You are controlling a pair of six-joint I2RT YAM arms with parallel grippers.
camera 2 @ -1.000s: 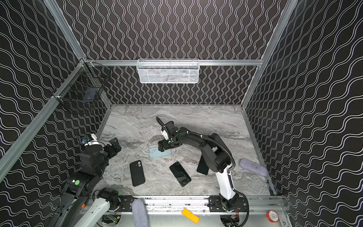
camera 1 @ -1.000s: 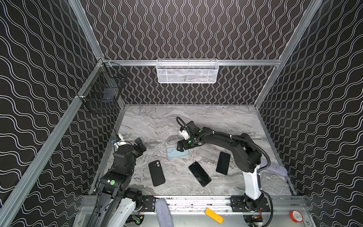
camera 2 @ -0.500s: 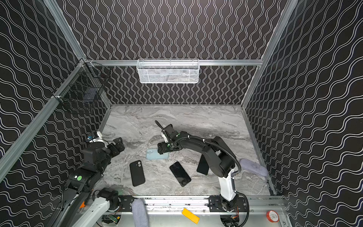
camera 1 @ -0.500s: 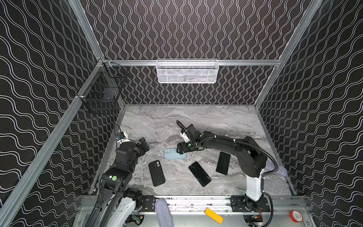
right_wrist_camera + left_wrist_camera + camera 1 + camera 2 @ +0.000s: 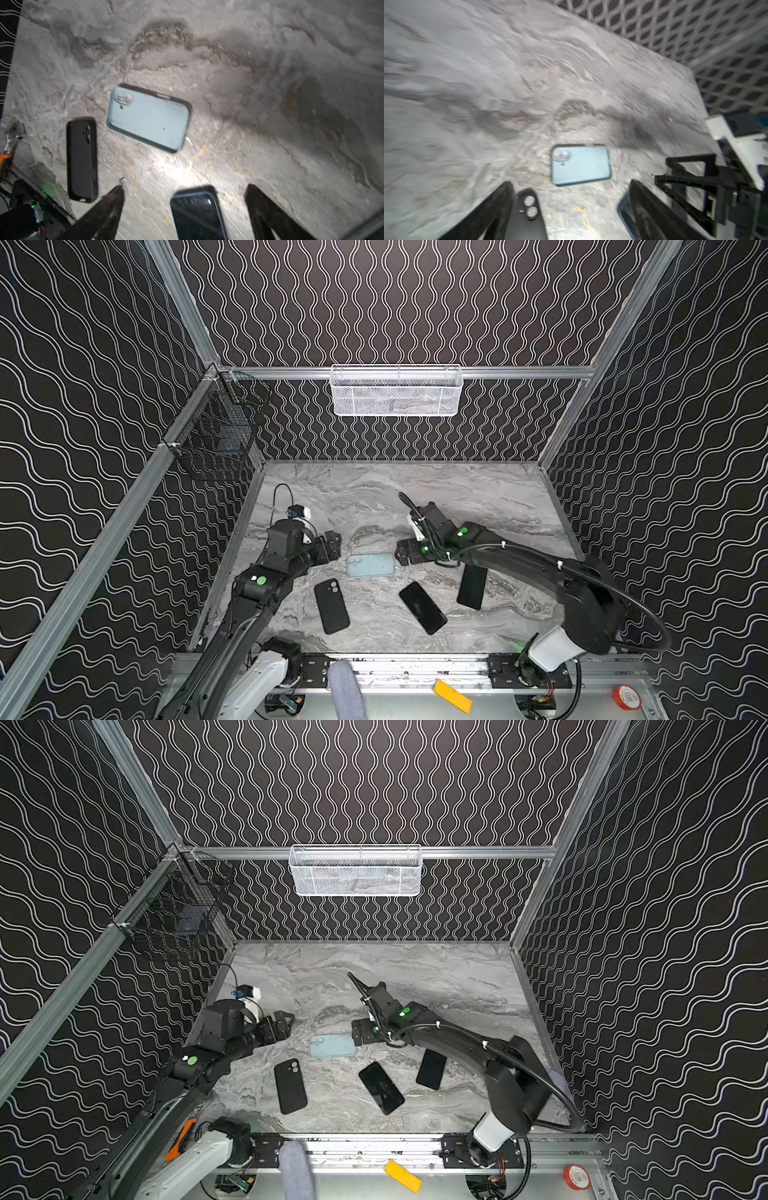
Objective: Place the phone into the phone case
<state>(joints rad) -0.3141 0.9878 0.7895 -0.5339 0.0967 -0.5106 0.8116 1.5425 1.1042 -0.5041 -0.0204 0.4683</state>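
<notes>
left gripper (image 5: 334, 547) and right gripper (image 5: 400, 554) hovering low, both jaws spread wide, gripping nothing, empty light blue phone (image 5: 370, 571) case lying open side up between them

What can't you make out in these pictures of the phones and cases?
Rightmost dark phone: far end hidden under the right arm in both top views.
Black case: blurred, cut off by the left wrist view's edge.
Middle dark phone: cut off by the right wrist view's edge.
White basket: contents veiled by mesh.
</notes>
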